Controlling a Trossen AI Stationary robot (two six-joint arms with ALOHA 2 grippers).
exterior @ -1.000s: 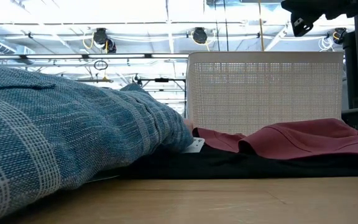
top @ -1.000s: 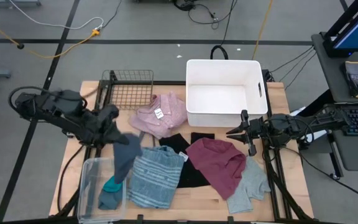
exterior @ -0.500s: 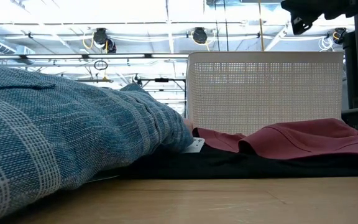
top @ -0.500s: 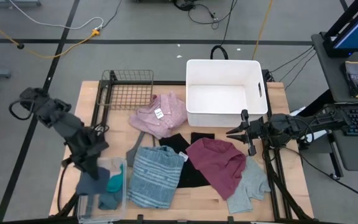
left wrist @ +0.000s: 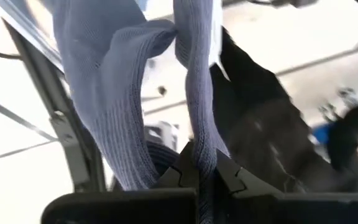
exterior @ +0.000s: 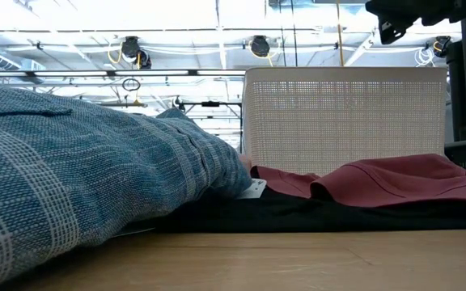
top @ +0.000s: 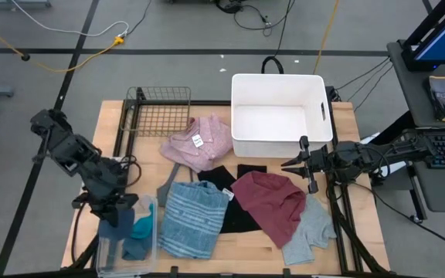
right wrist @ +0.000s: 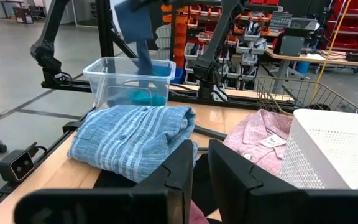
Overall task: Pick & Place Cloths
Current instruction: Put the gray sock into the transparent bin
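Observation:
My left gripper (top: 108, 207) is over the clear plastic bin (top: 103, 255) at the table's near left corner, shut on a dark blue cloth (top: 114, 229). A small teal piece (top: 140, 227) lies in the bin. The blue striped cloth (top: 193, 218), black cloth (top: 236, 210), maroon cloth (top: 270, 202) and grey cloth (top: 313, 232) lie on the table. The pink shirt with its white tag (top: 205, 141) lies farther back. My right gripper (top: 286, 164) waits shut above the table's right side, beside the white basket (top: 280, 116). My left gripper pinches a narrow ribbed fold of the dark blue cloth (left wrist: 199, 134) between its two fingers, coming from above and pointing down. The cloth (right wrist: 138, 37) hangs below the fingers, and its lower end reaches down into the clear bin (right wrist: 129, 81).
A wire basket (top: 161, 108) stands at the far left of the table. A thin grey hanger (top: 164, 188) lies between the bin and the pink shirt. In the low view the blue striped cloth (exterior: 79, 162) fills the left, and the white basket (exterior: 338, 113) stands behind.
My left gripper has carried the dark blue cloth from above the table beside the striped cloth toward the near left corner and lowered it. The cloth, which trailed over the bin's edge, now hangs straight down into the bin. My right arm has kept still.

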